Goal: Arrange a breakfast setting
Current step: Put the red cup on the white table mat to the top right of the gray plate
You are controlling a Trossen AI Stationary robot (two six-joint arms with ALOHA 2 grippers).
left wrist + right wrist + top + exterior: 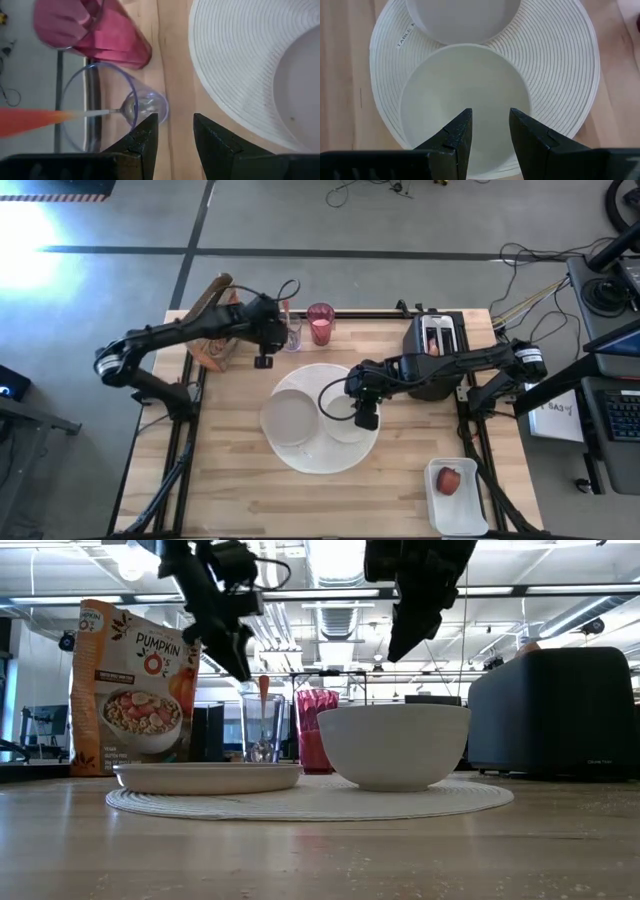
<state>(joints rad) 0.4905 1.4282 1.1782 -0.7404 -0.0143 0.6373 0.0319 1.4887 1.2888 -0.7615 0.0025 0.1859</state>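
Note:
A large round white ribbed plate (322, 455) lies mid-table and carries a shallow white bowl (290, 418) and a deeper white bowl (345, 405). My right gripper (490, 125) hangs open above the deeper bowl (465, 105), clear of it in the low view (405, 645). At the far edge a clear glass (100, 105) holds the orange-handled spoon (30, 121), beside the pink tumbler (95, 30). My left gripper (175, 130) is open high above the table near the glass, with nothing between its fingers. The cereal bag (130, 685) stands at the far left. The red apple (449, 480) lies in a tray.
The black toaster (435, 340) stands at the far right, behind my right arm. The white rectangular tray (457, 515) sits at the near right corner. Bare wood shows along the near edge and at the near left.

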